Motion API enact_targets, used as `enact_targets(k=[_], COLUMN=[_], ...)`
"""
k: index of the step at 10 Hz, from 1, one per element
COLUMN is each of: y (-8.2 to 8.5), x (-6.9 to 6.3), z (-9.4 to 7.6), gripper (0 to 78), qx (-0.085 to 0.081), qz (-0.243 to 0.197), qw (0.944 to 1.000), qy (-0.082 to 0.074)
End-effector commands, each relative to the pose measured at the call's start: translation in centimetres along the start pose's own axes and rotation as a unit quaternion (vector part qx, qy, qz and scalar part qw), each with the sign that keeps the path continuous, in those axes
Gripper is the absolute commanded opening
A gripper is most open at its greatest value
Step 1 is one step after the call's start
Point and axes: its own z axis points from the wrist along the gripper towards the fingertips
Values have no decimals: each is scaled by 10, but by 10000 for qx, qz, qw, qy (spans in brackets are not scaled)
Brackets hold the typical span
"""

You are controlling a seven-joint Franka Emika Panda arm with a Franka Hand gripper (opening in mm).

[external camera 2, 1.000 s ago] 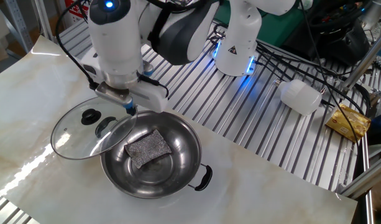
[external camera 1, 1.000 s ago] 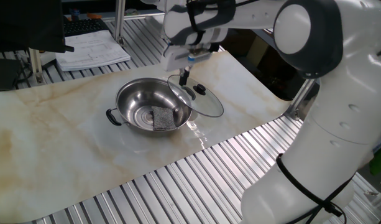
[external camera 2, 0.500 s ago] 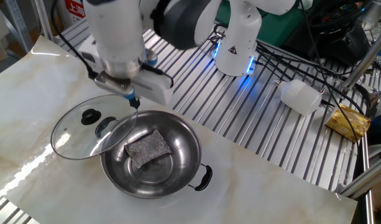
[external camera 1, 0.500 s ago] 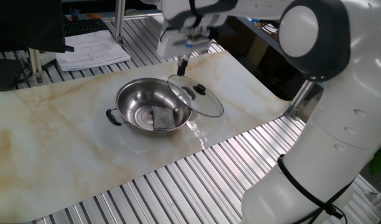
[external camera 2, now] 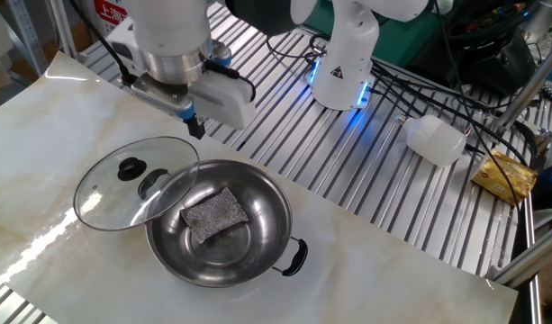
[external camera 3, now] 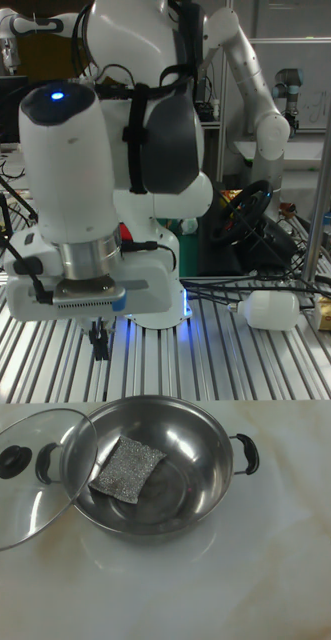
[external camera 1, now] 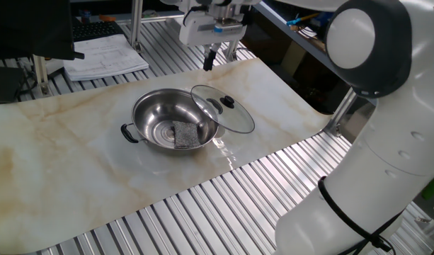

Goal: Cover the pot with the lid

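The table (external camera 1: 75,163) has a marble-look top over metal slats. The pot (external camera 1: 175,127) carries the tilted lid (external camera 1: 224,110). The claw (external camera 1: 209,60) above looks clenched, holding nothing.

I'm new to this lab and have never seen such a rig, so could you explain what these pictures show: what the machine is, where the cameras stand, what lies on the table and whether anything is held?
The big white machine is a single robot arm; its gripper is the small two-finger tip pointing down. All three pictures show one moment from fixed cameras: two look at the table from different sides, and the tall one faces the arm head-on. On the marble-patterned table stands a shiny steel pot with black side handles. A grey scouring pad lies inside it. The glass lid with a black knob leans tilted, one edge on the pot's rim, so the pot is not yet covered. The gripper hangs above them, holding nothing; its fingers look close together.
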Motion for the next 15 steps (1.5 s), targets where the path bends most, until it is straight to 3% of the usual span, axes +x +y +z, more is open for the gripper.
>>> enact_targets(k=[1,15], y=[-6,-7], x=[-2,-3], z=[10,15], gripper=[0,0], qx=[42,114], qz=[99,59], qw=[9999,9999], qy=[15,11])
